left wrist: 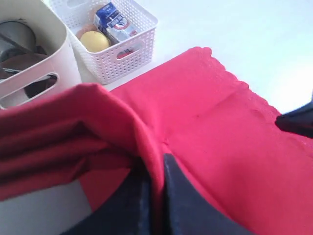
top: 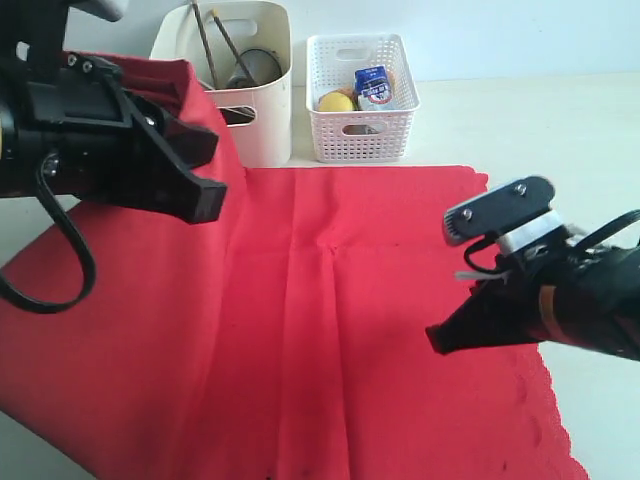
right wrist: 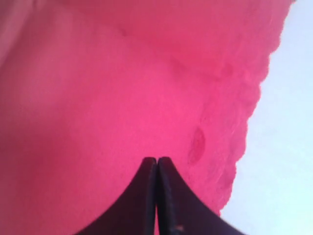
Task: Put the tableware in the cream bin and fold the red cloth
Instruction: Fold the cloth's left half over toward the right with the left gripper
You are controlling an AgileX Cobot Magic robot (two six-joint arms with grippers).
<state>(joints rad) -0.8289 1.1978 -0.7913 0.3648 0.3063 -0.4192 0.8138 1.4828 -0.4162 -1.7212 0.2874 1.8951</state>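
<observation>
The red cloth (top: 330, 330) lies spread over the table, its scalloped edge on the right. My left gripper (left wrist: 155, 169) is shut on a raised fold of it and holds that side bunched up in the air beside the cream bin (top: 262, 125). Inside the bin stand dark chopsticks (top: 205, 40) and a steel cup (top: 255, 68); other tableware in it is mostly hidden. My right gripper (right wrist: 157, 160) is shut with nothing between its fingers, low over the cloth close to its scalloped edge (right wrist: 244, 122). In the exterior view it sits at the right (top: 437, 340).
A white lattice basket (top: 362, 140) stands right of the cream bin and holds a lemon (top: 335, 101) and a milk carton (top: 373, 85). Bare pale table (top: 560, 130) shows to the right of the cloth and behind it.
</observation>
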